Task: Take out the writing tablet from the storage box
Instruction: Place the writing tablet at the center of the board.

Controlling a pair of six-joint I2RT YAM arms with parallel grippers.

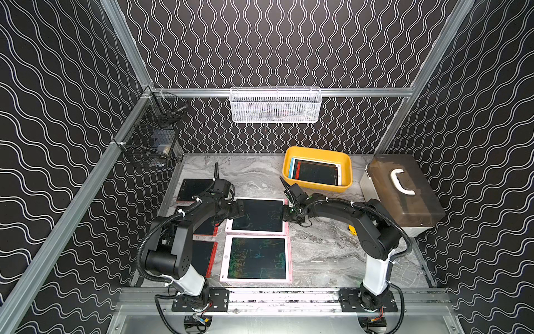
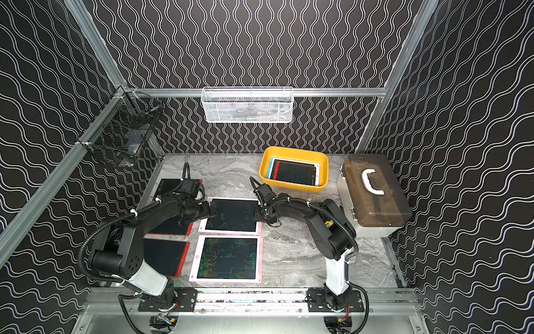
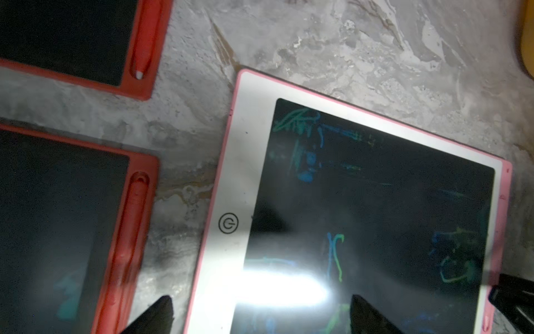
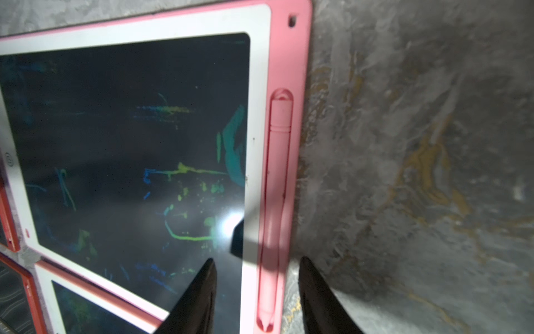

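The yellow storage box [image 1: 318, 151] [image 2: 294, 150] stands at the back right and holds a red-framed writing tablet [image 1: 316, 173] [image 2: 294, 173] on top of others. A pink-framed writing tablet [image 1: 257, 215] [image 3: 375, 202] [image 4: 130, 130] lies flat on the marble table between my grippers. My left gripper [image 1: 241, 209] [image 3: 261, 311] is wide open over its left edge. My right gripper [image 1: 284, 212] [image 4: 256, 260] is open, its fingers straddling the tablet's right edge and its pen slot [image 4: 277, 188] with gaps on both sides.
A second pink tablet [image 1: 255, 258] lies nearer the front, and red tablets [image 1: 192, 189] [image 3: 66, 37] lie under and beside my left arm. A brown-lidded case with a white handle [image 1: 404, 193] stands far right. A white mesh basket [image 1: 276, 105] hangs on the back wall.
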